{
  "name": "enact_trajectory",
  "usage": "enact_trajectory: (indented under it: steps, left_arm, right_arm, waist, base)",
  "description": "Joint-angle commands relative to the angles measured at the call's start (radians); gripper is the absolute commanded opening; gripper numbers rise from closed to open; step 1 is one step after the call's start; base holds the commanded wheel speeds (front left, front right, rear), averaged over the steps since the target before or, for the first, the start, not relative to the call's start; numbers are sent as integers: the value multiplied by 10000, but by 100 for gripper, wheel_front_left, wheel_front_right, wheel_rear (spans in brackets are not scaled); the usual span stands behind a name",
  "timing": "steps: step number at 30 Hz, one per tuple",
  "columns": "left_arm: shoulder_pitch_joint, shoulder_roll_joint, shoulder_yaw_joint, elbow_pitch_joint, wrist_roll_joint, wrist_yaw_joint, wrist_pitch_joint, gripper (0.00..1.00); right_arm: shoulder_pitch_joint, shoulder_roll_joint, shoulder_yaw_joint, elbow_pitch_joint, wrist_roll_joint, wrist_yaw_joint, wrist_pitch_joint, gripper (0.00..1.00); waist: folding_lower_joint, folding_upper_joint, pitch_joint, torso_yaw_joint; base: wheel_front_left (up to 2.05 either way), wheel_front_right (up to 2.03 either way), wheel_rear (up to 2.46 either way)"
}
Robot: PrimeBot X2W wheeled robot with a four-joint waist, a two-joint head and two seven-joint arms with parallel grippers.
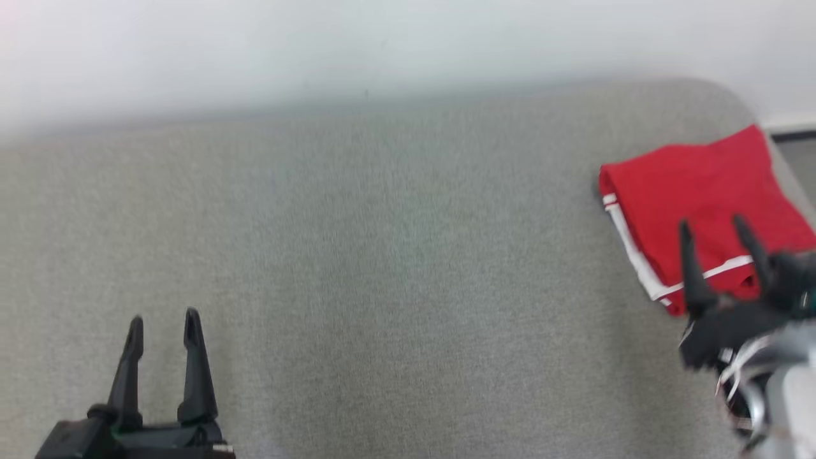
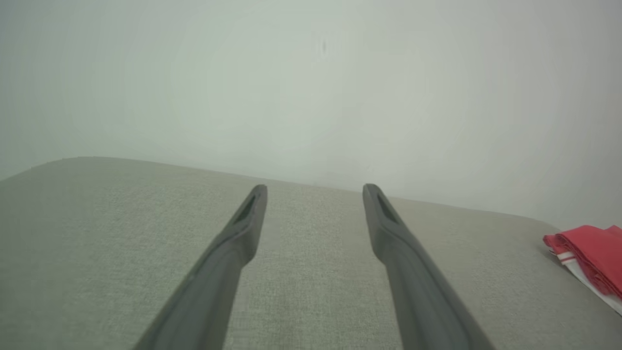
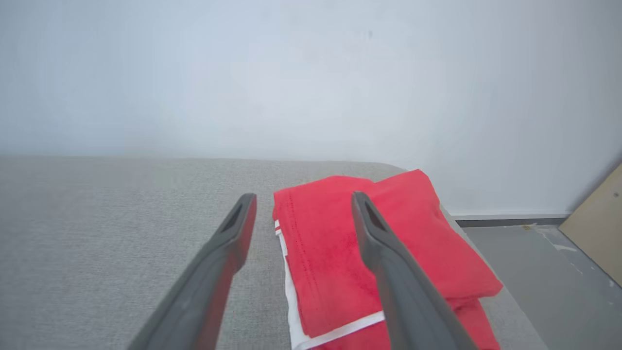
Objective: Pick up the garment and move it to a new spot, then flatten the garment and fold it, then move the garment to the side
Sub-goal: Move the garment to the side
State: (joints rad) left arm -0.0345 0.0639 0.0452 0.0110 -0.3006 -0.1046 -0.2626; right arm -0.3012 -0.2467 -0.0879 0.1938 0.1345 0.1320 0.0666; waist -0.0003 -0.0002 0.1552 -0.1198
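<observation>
**Right gripper** (image 1: 713,224): the two dark fingers stand wide apart with no cloth pinched between them. In the head view they sit at 4 o'clock, with the tips lying over the near edge of the garment (image 1: 695,185). In the right wrist view the same gripper (image 3: 303,199) points toward 12 o'clock. One finger lies over the bare cushion and the other over the red cloth. The tips do not touch the fabric.

**Left gripper** (image 1: 164,317): the fingers are likewise spread wide and hold nothing. It sits at 7 o'clock in the head view, well apart from the garment. In the left wrist view (image 2: 315,192) only grey fabric lies between the fingers.

**Garment**: a red piece with white trim, folded into a compact stack. It rests at 3 o'clock on the grey upholstered surface (image 1: 382,255), near that surface's rounded far-right corner. It appears at 4 o'clock in the left wrist view (image 2: 590,253) and at 6 o'clock in the right wrist view (image 3: 330,253).

**Surroundings**: a pale wall (image 1: 382,44) runs along 12 o'clock. In the right wrist view a grey floor (image 3: 534,262) and a tan board (image 3: 597,223) lie at 4 o'clock.
</observation>
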Motion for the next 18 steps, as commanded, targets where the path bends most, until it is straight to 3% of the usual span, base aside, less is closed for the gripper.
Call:
enact_trajectory:
  steps: [1, 8, 18]
  left_arm:
    - [224, -67, 69, 107, 31, 48, -29, 100]
    - [555, -122, 406, 487, 182, 81, -31, 100]
    - [1015, -140, 483, 671, 258, 23, -31, 100]
  right_arm:
    - [368, 187, 15, -93, 147, -26, -336, 100]
    - [1718, 1238, 335, -267, 284, -24, -1871, 100]
    - [2384, 1750, 1052, 291, 364, -24, -2321, 100]
  waist:
    - [3, 2, -797, 28]
    - [3, 2, -1180, 300]
    - [3, 2, -1471, 527]
  base:
    - [0, 0, 0]
    - [0, 0, 0]
    - [0, 0, 0]
